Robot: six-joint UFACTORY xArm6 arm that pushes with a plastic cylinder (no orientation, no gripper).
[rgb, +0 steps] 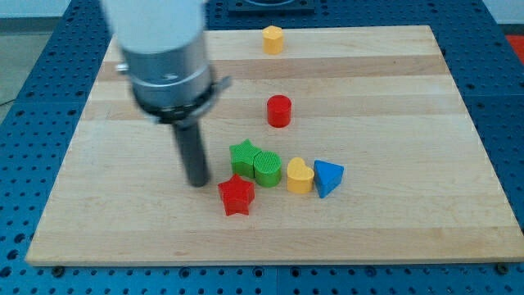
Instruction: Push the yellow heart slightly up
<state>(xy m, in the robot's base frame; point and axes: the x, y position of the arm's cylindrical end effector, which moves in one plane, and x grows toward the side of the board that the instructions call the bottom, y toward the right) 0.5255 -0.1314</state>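
Observation:
The yellow heart (pixel 300 175) lies on the wooden board (pixel 393 98) a little below its middle, between a green cylinder (pixel 268 169) on its left and a blue triangle (pixel 327 177) on its right, close to both. My tip (pixel 197 182) rests on the board well to the left of the heart, just left of the green star (pixel 243 154) and up-left of the red star (pixel 237 196).
A red cylinder (pixel 279 111) stands above the cluster near the board's middle. A yellow hexagonal block (pixel 273 38) sits near the board's top edge. The arm's grey body (pixel 164 57) hangs over the upper left. Blue perforated table surrounds the board.

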